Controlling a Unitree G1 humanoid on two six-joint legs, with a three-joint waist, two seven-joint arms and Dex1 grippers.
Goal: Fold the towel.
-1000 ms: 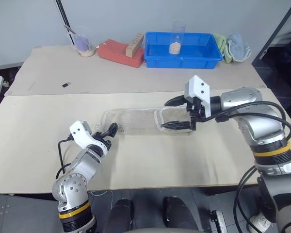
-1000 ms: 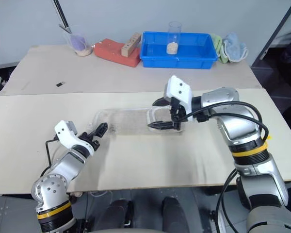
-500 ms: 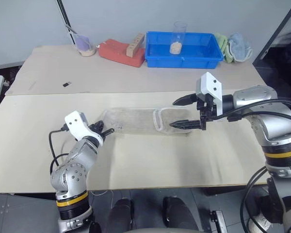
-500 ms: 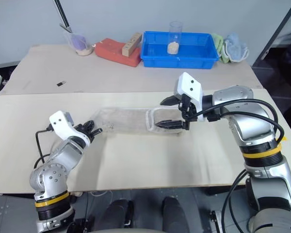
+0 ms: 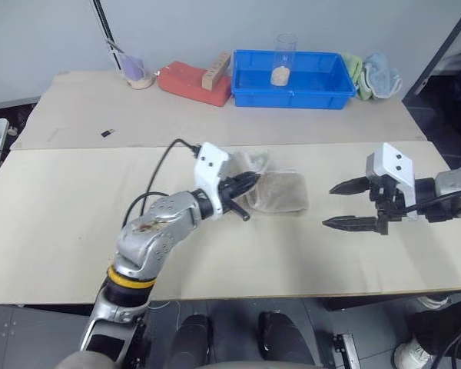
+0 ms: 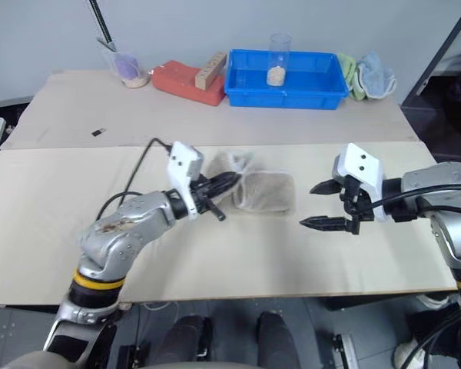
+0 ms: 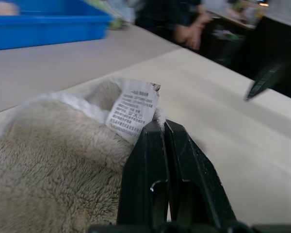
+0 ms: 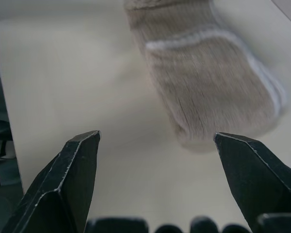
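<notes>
The left gripper (image 5: 246, 184) has swung right, its fingers clamped on the towel (image 5: 280, 192) end to double it over mid-table; the right gripper (image 5: 352, 204), wide open and empty, has backed clear.

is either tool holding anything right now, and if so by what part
The left tool is shut on the towel, pinching its white-trimmed edge right beside the printed care label. The right tool is open, holding nothing, apart from the towel.

Table (image 5: 61, 223) (towel (image 5: 280, 192), blue bin (image 5: 292, 84))
</notes>
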